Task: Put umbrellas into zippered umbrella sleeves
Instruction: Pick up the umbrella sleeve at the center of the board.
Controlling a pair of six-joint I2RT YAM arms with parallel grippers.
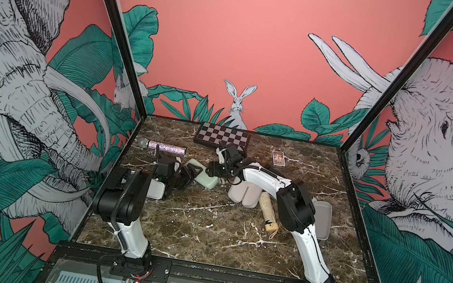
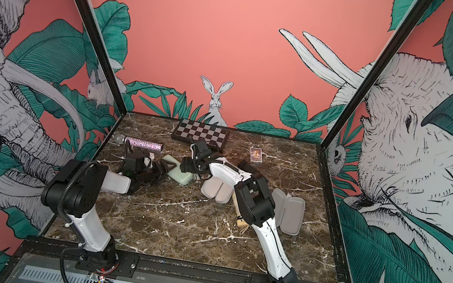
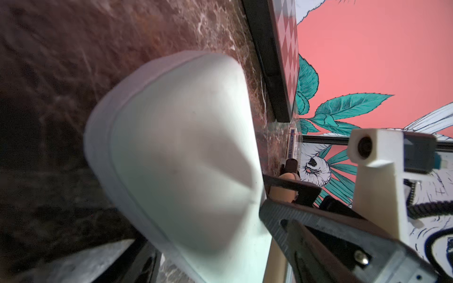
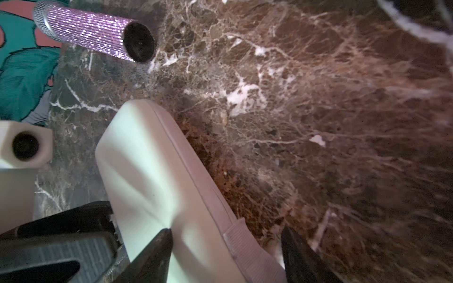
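Note:
A mint green sleeve (image 1: 206,180) (image 2: 181,176) lies closed on the marble table, left of the middle. My left gripper (image 1: 187,174) sits at its near-left end. In the left wrist view the sleeve (image 3: 176,152) fills the space between the jaws, with a gap beside it, so the gripper is open. My right gripper (image 1: 213,171) (image 4: 225,242) is open at the sleeve's far-right end, straddling its zipper edge (image 4: 208,186); one finger is over the shell (image 4: 147,171), the other over the table. A cream sleeve (image 1: 242,195) lies spread open, with a cream umbrella (image 1: 267,213) beside it.
Another open sleeve with grey lining (image 1: 322,219) lies at the right, partly behind my right arm. A glittery microphone (image 1: 162,147) (image 4: 93,34) lies at the back left. A checkered board box (image 1: 221,137) and a small card box (image 1: 278,159) sit by the back wall.

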